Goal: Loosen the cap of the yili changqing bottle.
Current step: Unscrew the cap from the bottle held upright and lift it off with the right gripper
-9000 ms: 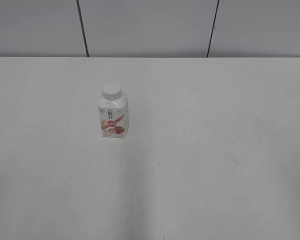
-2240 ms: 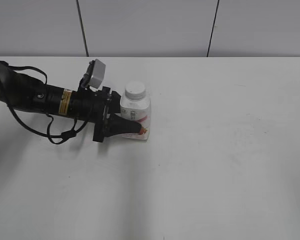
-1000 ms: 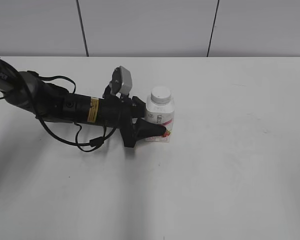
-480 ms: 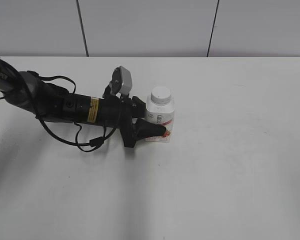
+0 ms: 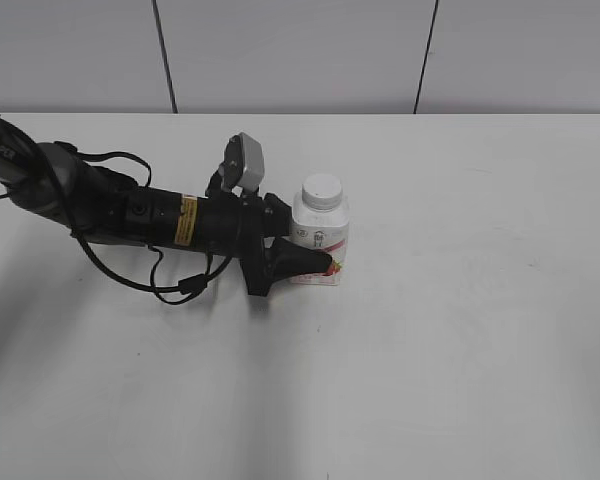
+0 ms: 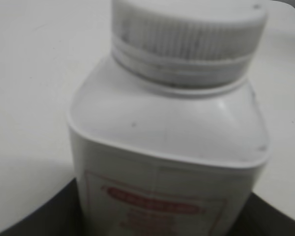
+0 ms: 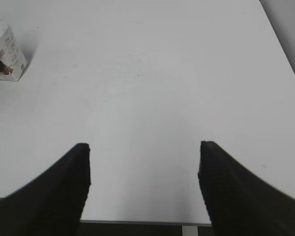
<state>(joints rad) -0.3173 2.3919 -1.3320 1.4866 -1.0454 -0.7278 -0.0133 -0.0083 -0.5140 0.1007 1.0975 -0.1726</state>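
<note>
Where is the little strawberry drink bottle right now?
In the exterior view the yili changqing bottle stands upright on the white table, slightly right of centre, its lower body clamped by the left pincer.

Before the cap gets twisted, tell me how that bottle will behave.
The yili changqing bottle looks stiff, its flat sides suiting the left end effector clamping it. Tall on a small base, it might tip if pushed high. The ribbed cap should resist slipping.

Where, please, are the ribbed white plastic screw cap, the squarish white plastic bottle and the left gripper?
Ribbed white plastic screw cap point(image 6: 187, 46): left wrist view, ribbed side.
Squarish white plastic bottle point(image 5: 320, 232): exterior view, front face.
Left gripper point(image 5: 315, 262): exterior view, fingertips.
</note>
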